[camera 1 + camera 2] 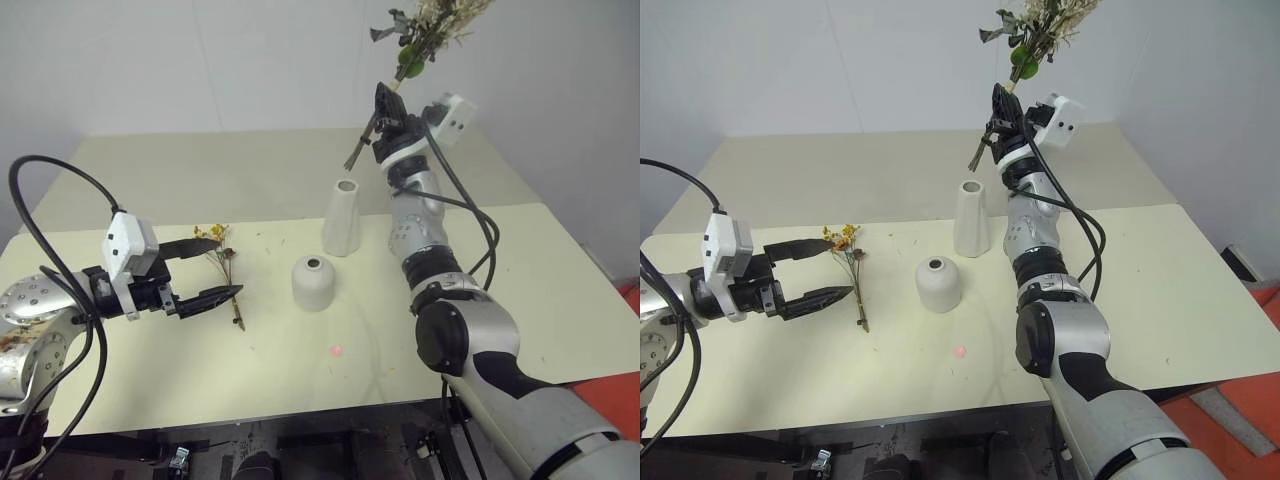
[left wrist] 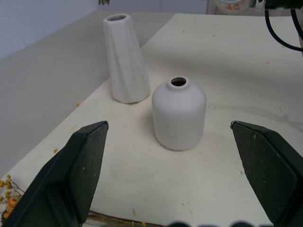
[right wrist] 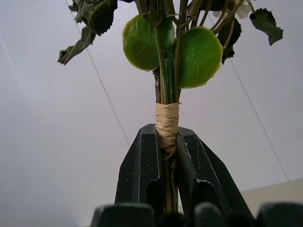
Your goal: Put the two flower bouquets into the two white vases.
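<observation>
— What do you have, going left to right?

— My left gripper (image 1: 207, 268) hangs spread wide and empty just beside the small bouquet (image 1: 224, 262) lying flat on the table (image 1: 560, 270). Then come the squat vase (image 1: 313, 282) and the tall vase (image 1: 343, 218), close together. My right gripper (image 3: 166, 153) pinches the large bouquet (image 1: 425, 33) at its taped stems, high above the tall vase.

— How would you seat it well?

— I judge the stem ends need to hang plumb over the small mouth, then go down slowly.

— The count?

— Two bouquets, two vases, both vases empty.
</observation>
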Robot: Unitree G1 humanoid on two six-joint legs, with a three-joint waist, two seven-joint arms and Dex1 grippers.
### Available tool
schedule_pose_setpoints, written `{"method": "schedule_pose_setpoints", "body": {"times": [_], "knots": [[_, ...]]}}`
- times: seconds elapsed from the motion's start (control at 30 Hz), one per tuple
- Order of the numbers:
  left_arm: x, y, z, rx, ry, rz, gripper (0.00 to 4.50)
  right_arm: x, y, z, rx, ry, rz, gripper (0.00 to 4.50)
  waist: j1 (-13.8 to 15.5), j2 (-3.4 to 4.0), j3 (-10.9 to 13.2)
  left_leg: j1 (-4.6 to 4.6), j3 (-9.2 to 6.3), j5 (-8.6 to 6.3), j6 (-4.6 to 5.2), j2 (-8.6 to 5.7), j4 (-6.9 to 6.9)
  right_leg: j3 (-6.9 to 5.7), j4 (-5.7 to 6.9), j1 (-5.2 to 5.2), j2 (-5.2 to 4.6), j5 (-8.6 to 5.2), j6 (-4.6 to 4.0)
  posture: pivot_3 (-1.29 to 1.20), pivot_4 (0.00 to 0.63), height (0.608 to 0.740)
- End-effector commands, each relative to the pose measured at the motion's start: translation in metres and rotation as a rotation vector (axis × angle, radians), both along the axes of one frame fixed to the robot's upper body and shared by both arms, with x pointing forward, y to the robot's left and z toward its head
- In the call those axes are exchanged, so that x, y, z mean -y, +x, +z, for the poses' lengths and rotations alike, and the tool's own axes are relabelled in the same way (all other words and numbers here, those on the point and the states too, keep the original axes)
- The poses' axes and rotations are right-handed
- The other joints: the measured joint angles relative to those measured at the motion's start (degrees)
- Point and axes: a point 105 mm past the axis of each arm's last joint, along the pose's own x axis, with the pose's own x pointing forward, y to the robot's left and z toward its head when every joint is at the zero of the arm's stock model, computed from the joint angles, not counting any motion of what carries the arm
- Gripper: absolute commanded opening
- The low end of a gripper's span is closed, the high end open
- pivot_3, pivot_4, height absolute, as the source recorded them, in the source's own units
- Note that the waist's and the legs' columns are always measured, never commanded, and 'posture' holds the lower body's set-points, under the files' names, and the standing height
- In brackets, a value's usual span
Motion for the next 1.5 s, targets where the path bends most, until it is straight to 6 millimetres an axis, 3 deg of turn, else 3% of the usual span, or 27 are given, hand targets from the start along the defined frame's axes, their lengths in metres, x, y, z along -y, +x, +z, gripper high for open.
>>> {"method": "schedule_pose_setpoints", "body": {"times": [0.03,1.03,1.5], "knots": [[0.003,-0.001,0.006,0.024,-0.001,-0.016,4.50,-0.003,-0.008,0.014,0.065,-0.018,0.004,0.21,0.0,0.00,0.0,0.00,0.00,0.00,0.00,0.00,0.00,0.00,0.00,0.00,0.00,0.00,0.00,0.00,0.150,0.740],[0.005,0.001,0.003,0.021,-0.004,-0.026,4.50,-0.011,-0.016,-0.016,0.043,-0.131,0.008,0.21,0.0,0.01,0.0,0.04,0.00,0.01,-0.02,0.00,-0.03,0.01,0.02,-0.01,0.01,0.00,0.00,0.00,0.150,0.740],[0.005,0.002,0.003,0.025,-0.008,-0.026,4.50,-0.012,-0.031,0.002,0.172,-0.088,0.008,0.21,0.0,0.01,0.0,0.02,0.00,0.01,-0.02,0.00,-0.04,0.01,0.01,-0.03,0.00,0.00,0.00,0.00,0.150,0.740]]}}
